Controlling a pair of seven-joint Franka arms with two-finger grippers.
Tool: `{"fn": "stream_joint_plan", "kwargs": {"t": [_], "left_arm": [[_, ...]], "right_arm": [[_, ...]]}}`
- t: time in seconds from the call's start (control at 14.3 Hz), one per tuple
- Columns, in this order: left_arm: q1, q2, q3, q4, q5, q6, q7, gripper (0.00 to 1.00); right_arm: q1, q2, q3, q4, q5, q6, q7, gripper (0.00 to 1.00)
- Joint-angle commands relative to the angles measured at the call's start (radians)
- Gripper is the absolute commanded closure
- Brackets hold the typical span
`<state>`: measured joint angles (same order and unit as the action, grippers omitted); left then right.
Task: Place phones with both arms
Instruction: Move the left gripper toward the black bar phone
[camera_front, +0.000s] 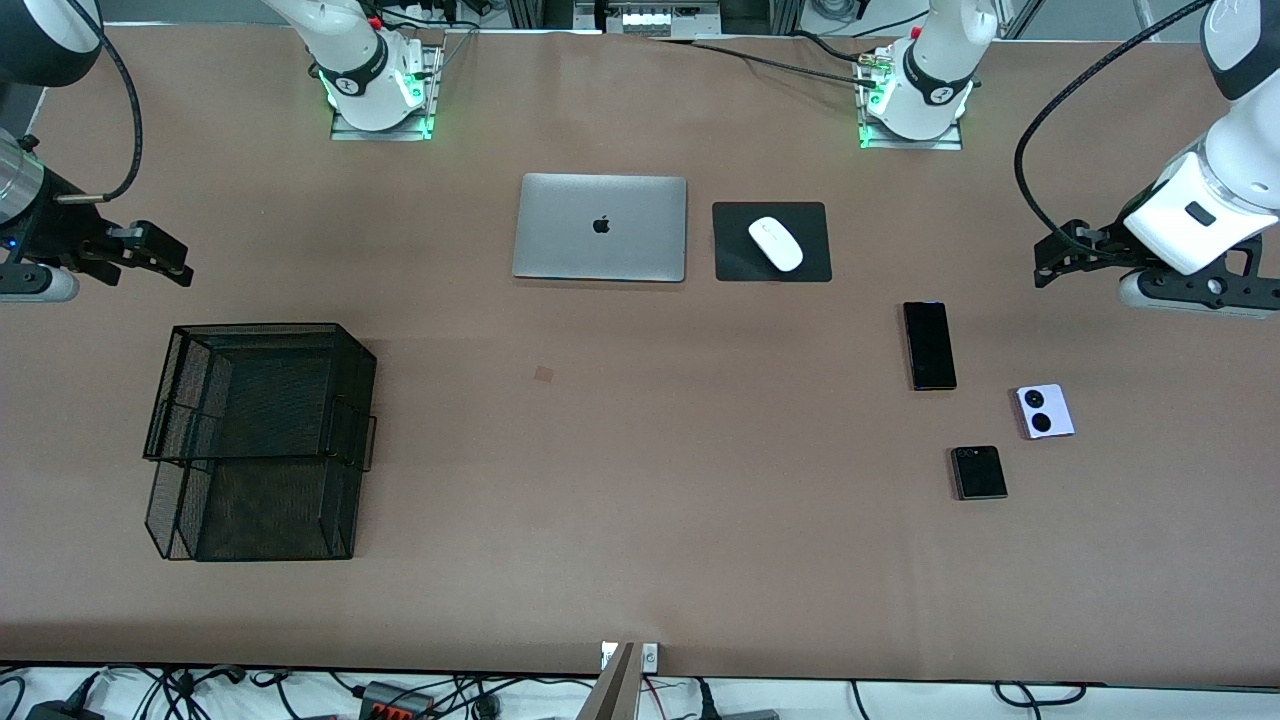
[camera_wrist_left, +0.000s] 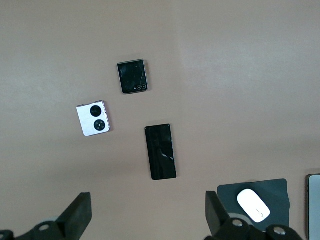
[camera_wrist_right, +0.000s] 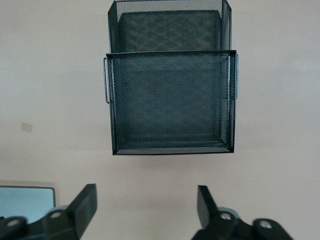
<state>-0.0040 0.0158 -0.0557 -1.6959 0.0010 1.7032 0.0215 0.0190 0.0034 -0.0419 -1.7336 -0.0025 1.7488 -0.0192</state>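
Since nothing is yet held, the entry stands at the opening step: approach and first pick.

Nearest the front camera, toward the left arm's end of the table: small black flip phone (camera_front: 978, 472), lying flat. Just farther, lavender-white flip phone (camera_front: 1045, 411), two black circles up. Farther again, long black slab phone (camera_front: 929, 345), flat, lengthwise toward the bases. All three apart from one another, with bare table between.

Toward the right arm's end: black mesh tray (camera_front: 160, 440), two-tiered, nothing visible in it; judged the likely destination.

Farther still, mid-table: silver laptop (camera_front: 599, 227), shut; beside it white mouse (camera_front: 775, 243) on a black pad (camera_front: 735, 262).

Left gripper (camera_front: 1045, 262): raised over bare table near the slab phone, fingers spread wide, empty. Right gripper (camera_front: 175, 262): raised over bare table just past the tray, fingers parted, empty.

Next move, judged: left gripper descends on one phone, jaws across its narrow width; thin flat bodies call for a low, square grasp. Open room surrounds each phone; the pad edge lies well apart from the slab.
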Motion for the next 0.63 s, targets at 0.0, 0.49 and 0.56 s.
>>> {"fn": "stream_joint_plan", "kwargs": {"t": [0.0, 0.49, 0.56], "left_arm": [[0.009, 0.000, -0.003, 0.015, -0.022, -0.022, 0.008, 0.00], [0.005, 0.001, -0.003, 0.016, -0.022, -0.022, 0.003, 0.00], [0.004, 0.001, -0.003, 0.016, -0.022, -0.026, -0.006, 0.00]], "right_arm": [[-0.014, -0.014, 0.014, -0.015, -0.011, 0.011, 0.004, 0.05], [-0.013, -0.013, 0.014, -0.015, -0.013, 0.008, 0.004, 0.00], [-0.014, -0.013, 0.014, -0.015, -0.013, 0.008, 0.004, 0.00]]}}
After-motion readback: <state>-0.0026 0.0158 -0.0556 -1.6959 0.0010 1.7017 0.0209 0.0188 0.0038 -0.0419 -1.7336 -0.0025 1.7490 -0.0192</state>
